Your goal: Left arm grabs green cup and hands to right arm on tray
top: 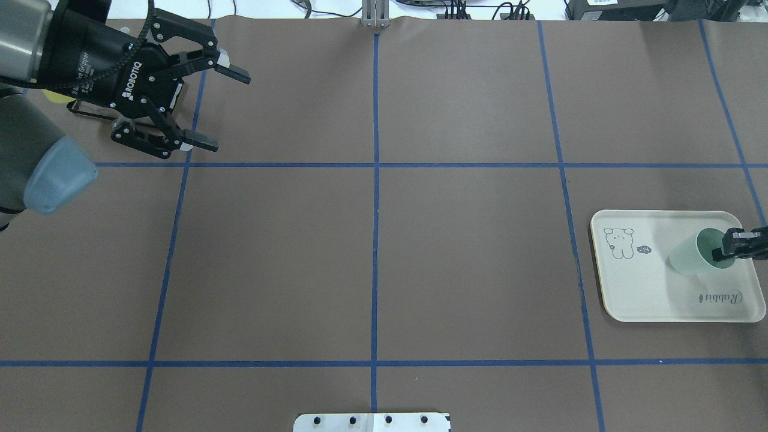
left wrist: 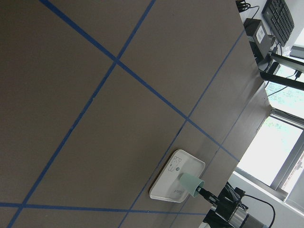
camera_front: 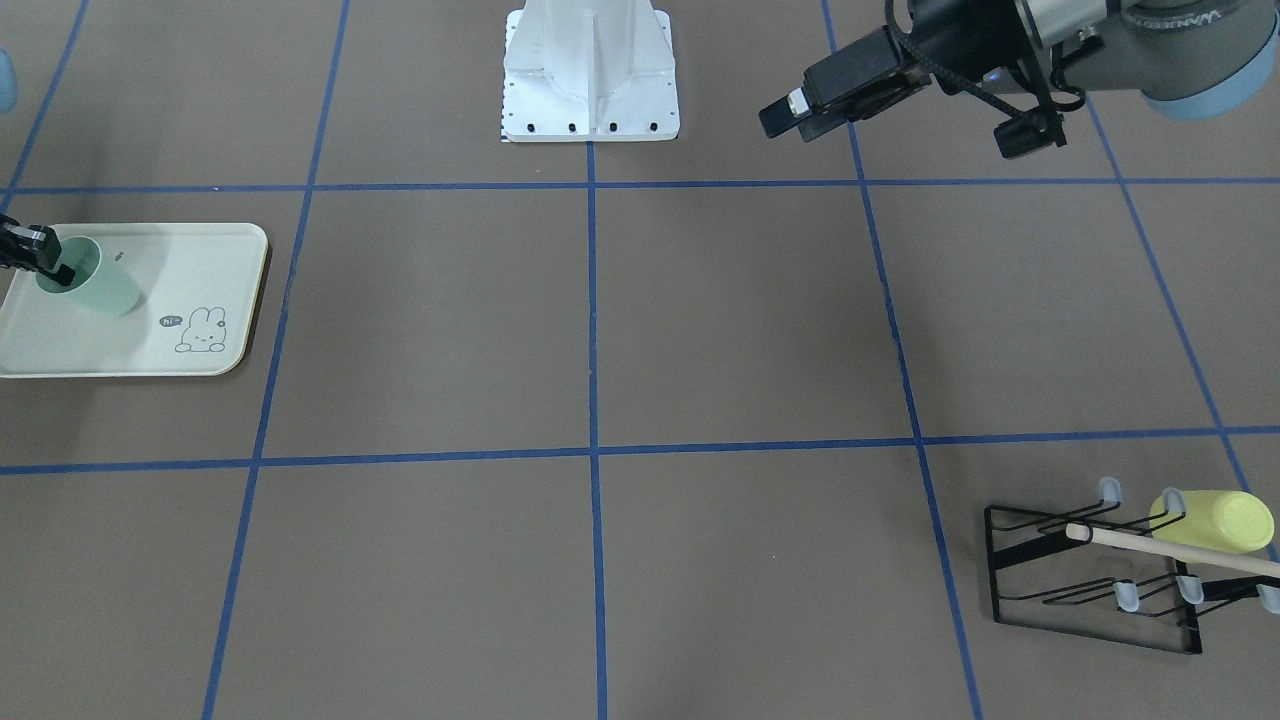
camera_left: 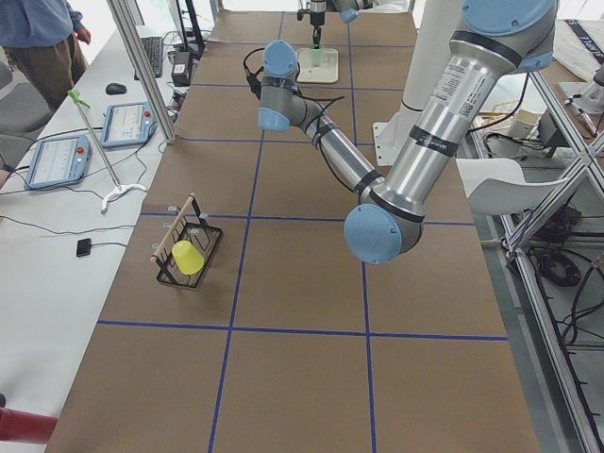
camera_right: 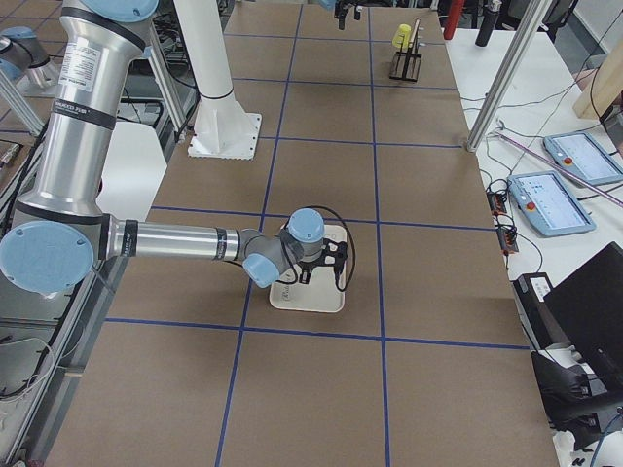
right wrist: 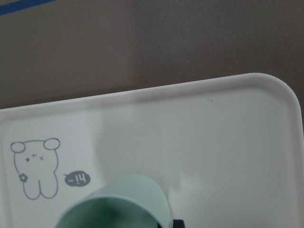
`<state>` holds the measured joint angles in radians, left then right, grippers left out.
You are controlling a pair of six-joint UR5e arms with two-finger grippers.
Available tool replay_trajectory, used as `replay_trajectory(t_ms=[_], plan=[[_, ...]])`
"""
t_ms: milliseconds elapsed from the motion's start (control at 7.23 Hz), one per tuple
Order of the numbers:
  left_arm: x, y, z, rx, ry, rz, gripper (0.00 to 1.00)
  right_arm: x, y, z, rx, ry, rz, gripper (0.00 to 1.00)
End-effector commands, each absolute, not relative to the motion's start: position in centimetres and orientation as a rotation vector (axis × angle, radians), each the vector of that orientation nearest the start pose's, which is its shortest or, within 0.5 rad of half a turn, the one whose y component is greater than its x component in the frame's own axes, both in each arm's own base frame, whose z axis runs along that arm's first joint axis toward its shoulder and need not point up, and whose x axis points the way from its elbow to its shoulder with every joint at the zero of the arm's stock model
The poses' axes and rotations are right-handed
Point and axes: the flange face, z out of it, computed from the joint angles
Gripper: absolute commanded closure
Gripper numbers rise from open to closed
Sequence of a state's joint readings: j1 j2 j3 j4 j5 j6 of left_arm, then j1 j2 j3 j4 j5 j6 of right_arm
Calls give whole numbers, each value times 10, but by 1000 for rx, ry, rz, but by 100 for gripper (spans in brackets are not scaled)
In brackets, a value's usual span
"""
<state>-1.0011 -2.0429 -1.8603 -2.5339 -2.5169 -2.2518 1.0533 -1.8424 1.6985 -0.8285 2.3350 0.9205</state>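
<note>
The green cup point(top: 696, 257) is over the cream tray point(top: 660, 294) at the table's right end, tilted with its mouth toward my right gripper point(top: 728, 250). That gripper is shut on the cup's rim, one finger inside the mouth. I cannot tell if the cup touches the tray. The front-facing view shows the cup point(camera_front: 100, 285), the tray point(camera_front: 200, 260) and the right gripper point(camera_front: 48, 262). The right wrist view shows the cup's rim point(right wrist: 118, 199) above the tray point(right wrist: 213, 133). My left gripper point(top: 223, 109) is open and empty, high over the far left of the table, far from the cup.
A black wire rack point(camera_front: 1090, 580) with a yellow-green cup point(camera_front: 1215, 518) and a wooden rod stands at the far left of the table. The white robot base point(camera_front: 590, 80) is at mid table edge. A person stands by the side desk point(camera_left: 42, 38).
</note>
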Motion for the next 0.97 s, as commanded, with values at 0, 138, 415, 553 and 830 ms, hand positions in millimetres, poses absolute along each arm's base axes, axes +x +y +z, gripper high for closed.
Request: replay_trajectory(t_ms=[0,138,415,553,830], plan=[[237,-465,161,-427,1621,-464,0,-146,-373,635,-48,-898,140,36],[236,-463,160,-426,1622,-463,0,-141,-367,633,-46,-897,142,0],[236,-463,159,-435,1607,-486,0,-127,-355,612,-19,-918,144,0],[237,-466,162,-437,1598,-495,0,-115,-357,600,7,-933,161,0],[247,-477,175,-446,1543,-530,0,-90,-366,596,72,-940,156,0]])
